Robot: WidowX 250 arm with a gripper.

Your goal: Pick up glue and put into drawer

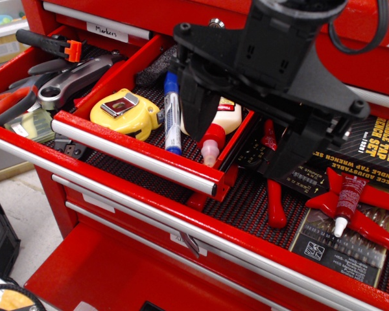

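The glue (349, 194), a small dark red bottle with a white nozzle pointing down-left, lies on the crossed red handles of a tool at the right of the wide drawer. The narrow red drawer (133, 150), with a silver bar handle and a black ribbed liner, stands pulled out at the centre. My black gripper (243, 136) hangs over the right end of that drawer. It is open and empty, up and to the left of the glue and apart from it. Its body hides part of the drawer's back.
The narrow drawer holds a yellow tape measure (126, 110), a blue marker (172, 116) and a large cream-white bottle with a red cap (222, 123). Red-handled pliers (273, 194), a tap wrench box (376, 139) and a drill bit case (340, 249) lie near the glue. Tools (71, 81) fill the left compartment.
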